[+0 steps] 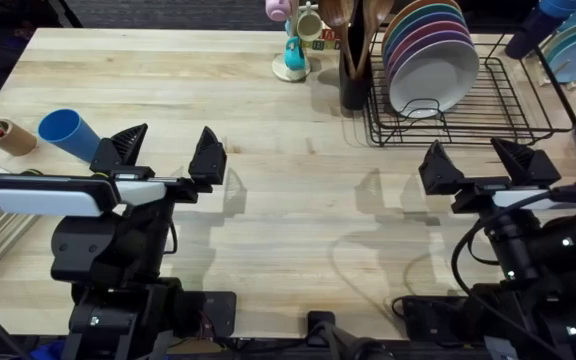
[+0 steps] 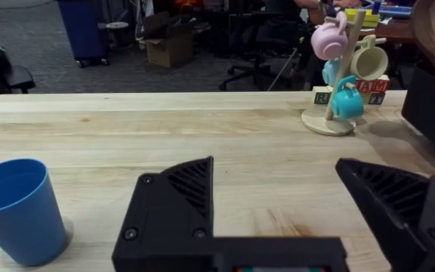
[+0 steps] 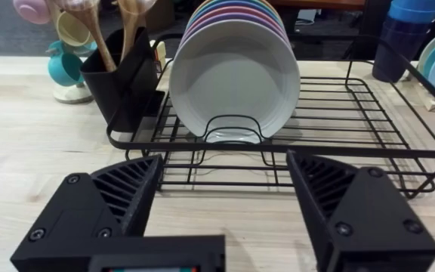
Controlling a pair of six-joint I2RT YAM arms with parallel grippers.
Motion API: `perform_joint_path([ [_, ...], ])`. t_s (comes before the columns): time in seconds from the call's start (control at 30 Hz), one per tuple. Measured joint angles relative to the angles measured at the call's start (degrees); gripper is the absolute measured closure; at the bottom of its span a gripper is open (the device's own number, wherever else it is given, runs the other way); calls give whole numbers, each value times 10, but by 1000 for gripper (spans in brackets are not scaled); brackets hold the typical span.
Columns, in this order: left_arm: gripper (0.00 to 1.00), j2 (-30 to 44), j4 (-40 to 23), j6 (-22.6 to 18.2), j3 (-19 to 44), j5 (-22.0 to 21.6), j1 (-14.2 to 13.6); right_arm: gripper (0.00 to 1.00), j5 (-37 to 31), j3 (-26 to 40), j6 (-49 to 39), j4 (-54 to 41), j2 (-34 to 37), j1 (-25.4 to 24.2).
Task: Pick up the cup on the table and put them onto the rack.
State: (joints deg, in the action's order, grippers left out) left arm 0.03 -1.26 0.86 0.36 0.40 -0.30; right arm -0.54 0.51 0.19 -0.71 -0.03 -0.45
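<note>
The bright-blue cup stands upright on the wooden table at the left, just left of my left gripper, which is open and empty. In the left wrist view the cup sits beside the left fingertip, not between the fingers. The black wire rack stands at the back right, holding a row of coloured plates. My right gripper is open just in front of the rack, nothing in it.
A pastel mug tree and a black utensil holder with wooden spoons stand at the back centre. A tan tube with tools lies at the far left. Dark blue cups stand beyond the rack.
</note>
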Motion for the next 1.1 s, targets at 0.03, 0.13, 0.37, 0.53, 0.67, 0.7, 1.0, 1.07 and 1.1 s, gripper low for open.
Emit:
perform_joint_path([
  [0.03, 6, 0, 0, 0, 0, 0, 0, 5, 0, 0, 0, -1, 0, 0],
  [0.13, 6, 0, -1, 0, 0, 0, 0, 4, 0, 0, 0, -3, 0, 0],
  [0.37, 6, 0, -2, 0, 0, 0, 0, 4, 0, 1, 0, -5, 0, 0],
  [0.53, 4, 0, 2, 0, 0, -14, 0, 5, -7, 1, -6, -5, 0, -1],
  [0.67, 6, 0, -6, 7, 1, -19, 0, 5, -8, 5, -9, -20, 0, -2],
  [0.7, 5, 0, -25, 12, 5, -20, 0, 5, -10, 10, -9, -30, 0, -2],
  [1.0, 4, 48, -181, 28, 160, -32, 0, 6, -17, 157, -15, -193, 76, -2],
  [1.07, 4, 129, -237, 30, 264, -44, 0, 6, -17, 264, -15, -237, 164, -2],
  [1.1, 4, 154, -252, 30, 290, -46, 0, 6, -17, 294, -15, -253, 190, -2],
])
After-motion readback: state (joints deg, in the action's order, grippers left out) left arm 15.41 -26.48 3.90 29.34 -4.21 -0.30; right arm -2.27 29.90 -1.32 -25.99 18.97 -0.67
